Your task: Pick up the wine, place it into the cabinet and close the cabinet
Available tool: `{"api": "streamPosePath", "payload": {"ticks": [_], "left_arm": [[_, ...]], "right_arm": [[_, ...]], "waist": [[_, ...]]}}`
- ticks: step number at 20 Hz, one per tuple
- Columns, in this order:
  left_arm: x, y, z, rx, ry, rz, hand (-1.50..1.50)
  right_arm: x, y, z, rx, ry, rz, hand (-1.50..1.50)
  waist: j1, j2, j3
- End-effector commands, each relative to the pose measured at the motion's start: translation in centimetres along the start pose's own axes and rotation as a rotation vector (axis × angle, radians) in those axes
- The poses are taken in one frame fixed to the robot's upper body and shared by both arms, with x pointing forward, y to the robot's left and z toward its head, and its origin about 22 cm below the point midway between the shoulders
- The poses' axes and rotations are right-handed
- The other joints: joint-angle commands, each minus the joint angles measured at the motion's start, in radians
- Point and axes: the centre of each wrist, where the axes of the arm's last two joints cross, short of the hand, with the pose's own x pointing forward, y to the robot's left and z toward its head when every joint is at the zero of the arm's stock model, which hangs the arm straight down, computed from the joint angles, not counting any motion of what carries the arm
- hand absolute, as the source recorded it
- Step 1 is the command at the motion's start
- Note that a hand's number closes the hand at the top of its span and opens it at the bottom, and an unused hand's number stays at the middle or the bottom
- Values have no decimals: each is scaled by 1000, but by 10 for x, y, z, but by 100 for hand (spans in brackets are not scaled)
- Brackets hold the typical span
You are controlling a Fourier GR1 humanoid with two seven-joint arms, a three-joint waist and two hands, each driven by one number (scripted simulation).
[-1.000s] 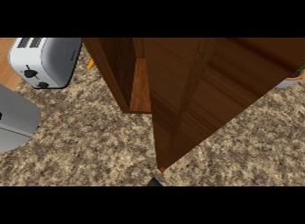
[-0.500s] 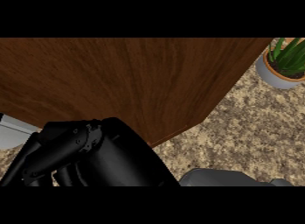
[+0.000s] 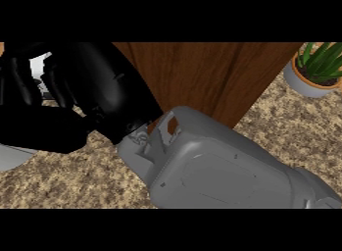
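Robot hand, black, on grey forearm rising from lower right; which arm unclear. Fingers curled, nothing visibly held. Hand against wooden cabinet door, likely pushing it shut. Wine not visible; cabinet contents hidden. Potted plant at worktop far right corner.

A forearm comes in from the view's lower right and runs up to the left, ending in a hand that fills the upper left. Behind the hand and forearm stands the cabinet door, across the middle of the top. A potted plant sits on the counter at the upper right, just right of the door. The counter shows right of the forearm and below the hand at the lower left.
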Motion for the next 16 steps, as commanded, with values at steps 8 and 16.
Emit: {"api": "streamPosePath", "payload": {"ticks": [8, 16], "left_arm": [[-1, 0, -17, 7, -9, -15, -150], [5, -8, -13, -28, -5, -3, -150]], "right_arm": [[-45, -56, -58, -46, 57, 22, 150], [-63, -107, -60, -115, 48, 96, 150]], "waist": [[-9, 4, 1], [6, 10, 1]]}}
